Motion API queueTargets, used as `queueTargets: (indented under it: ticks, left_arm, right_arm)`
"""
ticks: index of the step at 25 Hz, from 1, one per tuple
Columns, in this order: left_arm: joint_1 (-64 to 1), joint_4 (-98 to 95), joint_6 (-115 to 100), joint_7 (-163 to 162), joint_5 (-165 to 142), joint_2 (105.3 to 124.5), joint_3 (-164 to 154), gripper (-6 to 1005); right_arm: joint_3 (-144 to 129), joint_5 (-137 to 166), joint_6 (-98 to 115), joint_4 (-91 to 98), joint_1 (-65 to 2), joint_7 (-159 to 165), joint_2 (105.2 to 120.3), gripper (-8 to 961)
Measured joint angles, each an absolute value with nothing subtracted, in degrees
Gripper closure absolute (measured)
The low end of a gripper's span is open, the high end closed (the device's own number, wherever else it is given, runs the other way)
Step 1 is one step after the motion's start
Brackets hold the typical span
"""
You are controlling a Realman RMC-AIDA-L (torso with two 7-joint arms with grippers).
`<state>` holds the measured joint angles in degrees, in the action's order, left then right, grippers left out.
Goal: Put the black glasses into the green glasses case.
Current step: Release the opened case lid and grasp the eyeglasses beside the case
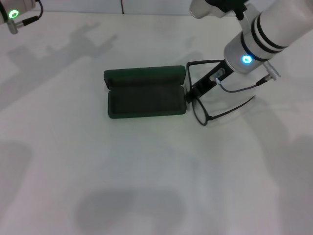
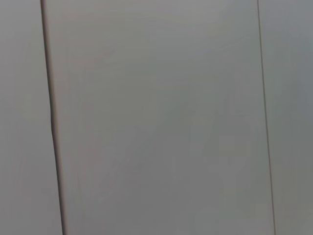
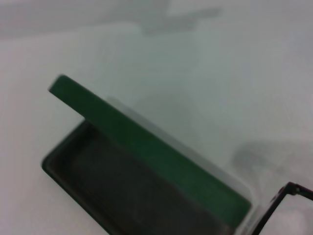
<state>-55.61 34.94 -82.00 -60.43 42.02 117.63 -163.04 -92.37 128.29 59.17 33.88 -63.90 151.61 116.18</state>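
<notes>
You have: 1 green glasses case (image 1: 145,92), lid open | 1 black glasses (image 1: 215,98), 2 temple arms spread | 2 robot arms in view | 1 white desk (image 1: 146,186) under it all

Right arm low and extended, left arm parked
Right arm enters from the upper right, white forearm slanting down and inward, a blue light lit on the wrist; its dark right tool (image 1: 193,93) sits low by the bench. Left arm is held at the upper left corner, a green light showing
</notes>
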Motion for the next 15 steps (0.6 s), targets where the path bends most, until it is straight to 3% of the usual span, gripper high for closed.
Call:
queueTargets:
  ticks: [9,15]
  left_arm:
    - [-55.55,34.89,-80.58,-60.30,41.97,117.70,-163.04,280]
    - [-56.60,34.82,-79.70,-60.29,41.99,118.35,-163.04,280]
  right_arm:
    - [-91.67,132.96,60.99,35.91,-62.57,151.90,115.33,485]
    - [-89.66,137.53,61.43,41.38,-58.74,152.05,115.75,486]
